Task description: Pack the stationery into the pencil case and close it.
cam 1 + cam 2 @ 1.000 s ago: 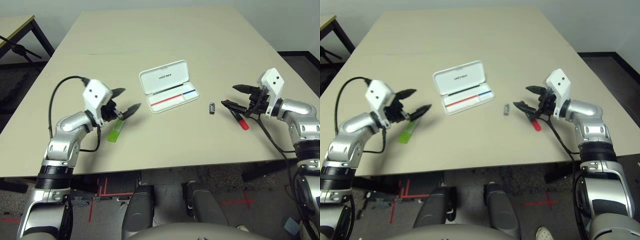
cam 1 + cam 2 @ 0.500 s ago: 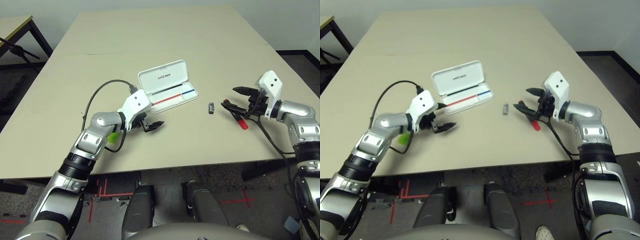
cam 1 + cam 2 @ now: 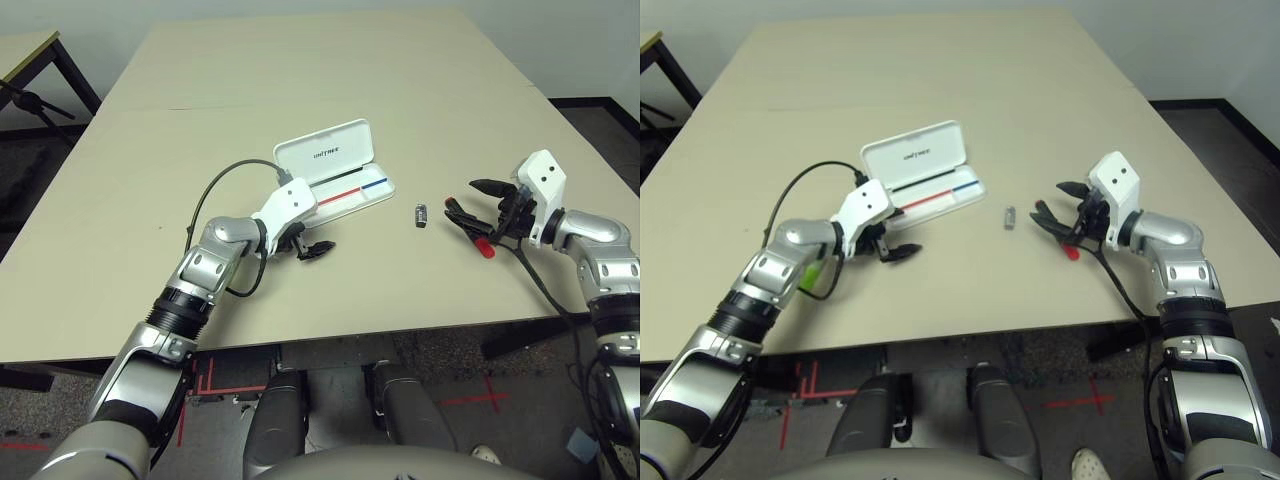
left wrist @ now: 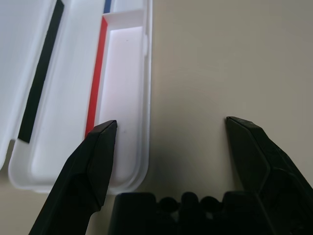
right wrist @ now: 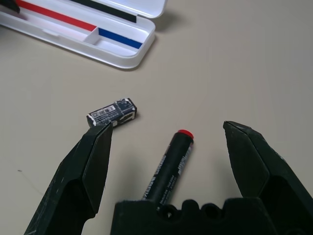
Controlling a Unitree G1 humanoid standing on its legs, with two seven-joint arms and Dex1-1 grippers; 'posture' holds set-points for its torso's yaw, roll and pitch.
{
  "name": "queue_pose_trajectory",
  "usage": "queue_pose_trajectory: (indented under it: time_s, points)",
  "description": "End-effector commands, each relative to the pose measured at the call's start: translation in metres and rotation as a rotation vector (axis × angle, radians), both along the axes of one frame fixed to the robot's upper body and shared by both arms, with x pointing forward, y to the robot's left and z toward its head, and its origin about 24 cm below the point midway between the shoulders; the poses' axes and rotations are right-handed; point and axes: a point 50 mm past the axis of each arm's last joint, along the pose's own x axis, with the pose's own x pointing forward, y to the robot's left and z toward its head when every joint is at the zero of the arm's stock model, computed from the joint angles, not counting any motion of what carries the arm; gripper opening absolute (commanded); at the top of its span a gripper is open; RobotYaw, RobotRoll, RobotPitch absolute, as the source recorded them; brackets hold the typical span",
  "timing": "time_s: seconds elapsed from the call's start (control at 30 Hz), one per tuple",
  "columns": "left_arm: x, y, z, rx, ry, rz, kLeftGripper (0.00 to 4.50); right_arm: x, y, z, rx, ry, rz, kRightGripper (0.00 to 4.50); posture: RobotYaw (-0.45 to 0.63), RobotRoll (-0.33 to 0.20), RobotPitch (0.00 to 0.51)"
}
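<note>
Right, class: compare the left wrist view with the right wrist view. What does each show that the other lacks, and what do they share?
Left wrist alone: both fingers of the left gripper, open, at the tray's end. Right wrist alone: the right gripper, open, above the marker pen, with the small dark block beside it. Both: the open pencil case with its red and blue stripe, on the table.

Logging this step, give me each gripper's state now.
Left gripper: open, empty, at the pencil case.
Right gripper: open, empty, over the marker.
</note>
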Motion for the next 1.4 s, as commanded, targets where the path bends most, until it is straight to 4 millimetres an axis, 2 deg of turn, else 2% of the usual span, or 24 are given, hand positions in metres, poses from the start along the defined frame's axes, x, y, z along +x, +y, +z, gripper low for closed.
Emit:
queue_pose_trajectory:
  time_s: [0.03, 0.13, 0.43, 0.63, 0.83, 1.1, 1.4]
  points:
    - [0.000, -0.001, -0.007, 0.029, 0.033, -0.021, 4.48, -0.004, -0.005, 0.000, -0.001, -0.008, -0.026, 4.50, -0.14, 0.000, 0.114]
    - [0.000, -0.001, -0.007, 0.024, 0.046, -0.030, 3.53, -0.006, -0.006, 0.000, -0.003, -0.010, -0.033, 4.50, -0.15, 0.000, 0.115]
    - [0.001, 0.000, -0.005, 0.047, 0.034, -0.073, 0.07, -0.010, -0.007, -0.004, 0.000, -0.012, -0.050, 4.50, -0.16, 0.000, 0.121]
    - [-0.008, 0.004, 0.007, 0.059, -0.007, -0.167, 0.03, -0.009, -0.005, -0.007, 0.003, -0.004, -0.042, 4.50, -0.15, 0.000, 0.125]
    - [-0.029, 0.011, 0.016, 0.086, -0.017, -0.260, 0.03, -0.009, 0.000, -0.010, 0.009, 0.015, -0.006, 4.50, -0.13, 0.000, 0.128]
    - [-0.052, 0.018, 0.012, 0.090, 0.011, -0.314, 0.03, -0.020, 0.015, -0.016, 0.024, 0.129, 0.162, 4.50, -0.10, 0.000, 0.134]
    - [-0.058, 0.018, 0.006, 0.090, 0.021, -0.318, 0.03, -0.024, 0.021, -0.017, 0.015, 0.183, 0.223, 4.50, -0.08, 0.000, 0.135]
